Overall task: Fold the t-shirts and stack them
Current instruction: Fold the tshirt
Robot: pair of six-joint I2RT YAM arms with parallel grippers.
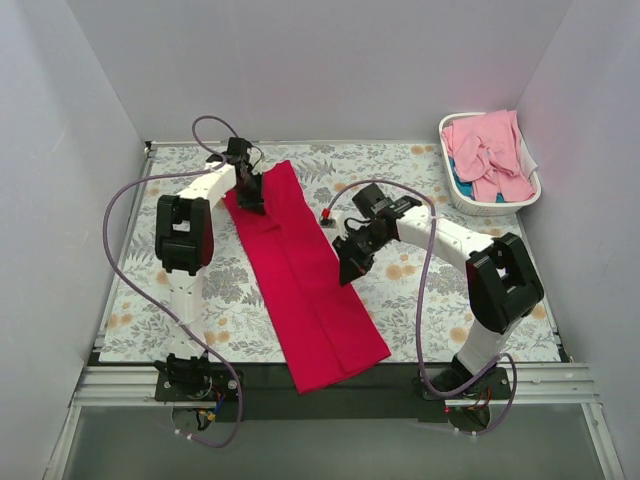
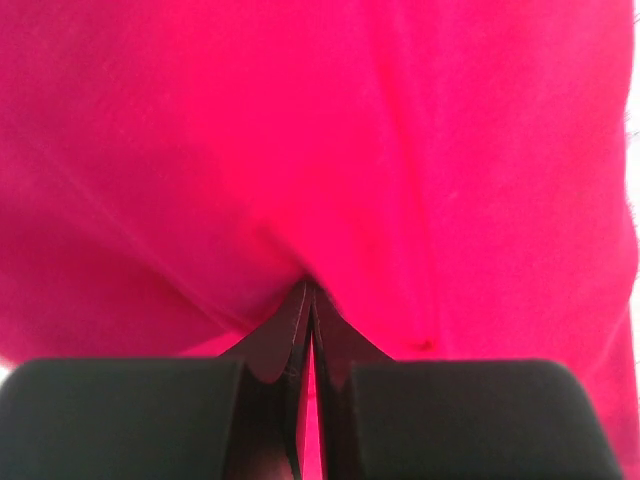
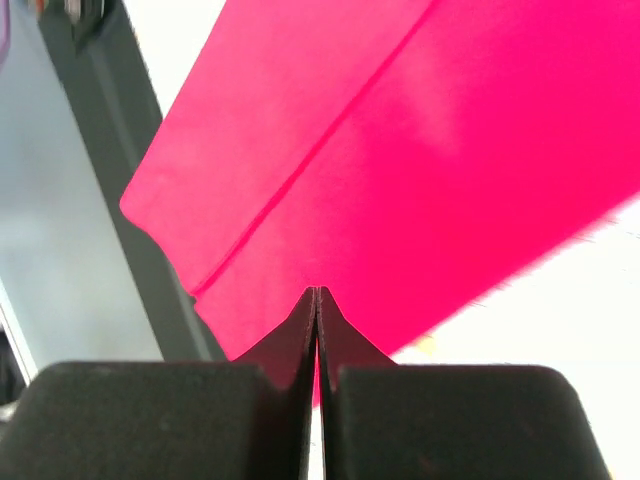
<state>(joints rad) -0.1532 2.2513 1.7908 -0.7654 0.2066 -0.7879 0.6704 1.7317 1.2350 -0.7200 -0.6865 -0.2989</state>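
A crimson red t-shirt (image 1: 305, 275) lies folded into a long strip, running diagonally from the far left to the table's near edge. My left gripper (image 1: 250, 196) sits at the strip's far left edge. In the left wrist view the red t-shirt (image 2: 320, 140) fills the frame and puckers into the shut left gripper (image 2: 310, 287). My right gripper (image 1: 351, 263) is at the strip's right edge, about halfway along. In the right wrist view the shut right gripper (image 3: 317, 291) is over the flat red t-shirt (image 3: 400, 150), holding nothing. Pale pink t-shirts (image 1: 490, 150) are heaped in the basket.
A white laundry basket (image 1: 458, 203) stands at the far right corner against the wall. The table carries a floral cloth (image 1: 420, 290). Its dark front rail (image 3: 120, 150) runs under the shirt's near end. Grey walls close in on three sides.
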